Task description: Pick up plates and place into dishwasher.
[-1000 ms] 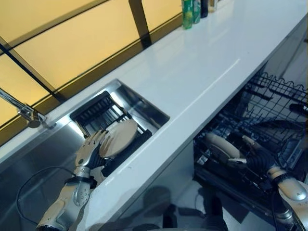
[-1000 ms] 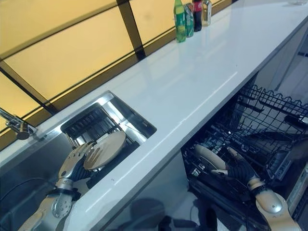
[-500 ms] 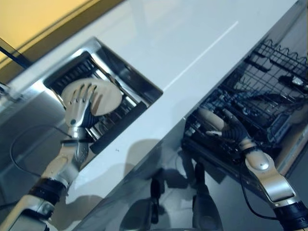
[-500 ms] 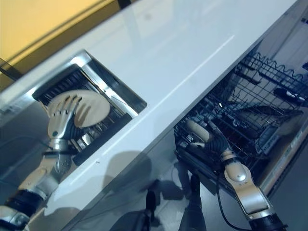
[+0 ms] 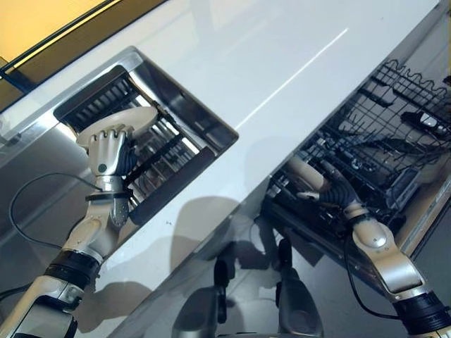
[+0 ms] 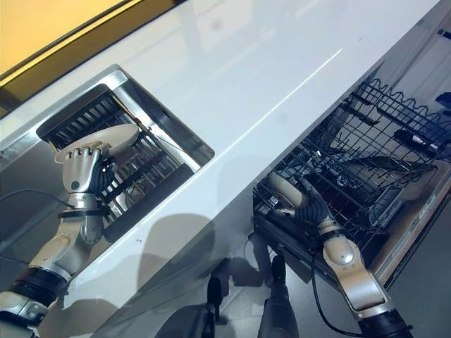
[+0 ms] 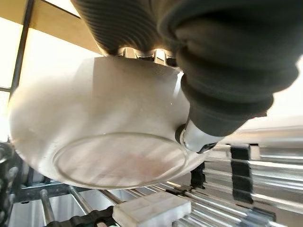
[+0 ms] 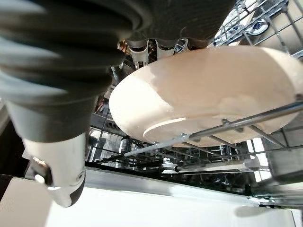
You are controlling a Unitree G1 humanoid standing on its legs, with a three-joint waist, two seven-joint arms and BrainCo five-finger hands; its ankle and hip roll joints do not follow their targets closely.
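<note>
In the sink rack: the beige plate [image 5: 125, 121] I hold in my left hand [image 5: 106, 149], still in the dark ribbed rack [image 5: 151, 151] in the steel sink [image 5: 184, 105].
Left grip: fingers curled over the plate's near rim, thumb under its base, as my left wrist view shows; the foot ring [image 7: 120, 160] faces the camera.
Plate axis: tilted, its broad face running away from my palm toward the sink's far corner.
Second plate: a pale plate [image 6: 280, 189] stands on edge among the wires of the dishwasher rack [image 6: 366, 151].
Right grip: my right hand [image 6: 313, 208] has fingers open beside that plate's rim; it seems seated between tines, though I cannot tell if it bears its own weight.
Key relation: the dishwasher lies well off to my right, across the white counter [image 5: 282, 70], so my left plate has the long way to go.
Nearer hand: my right, already at the rack; I judge a handover or a turn of my body is needed.
</note>
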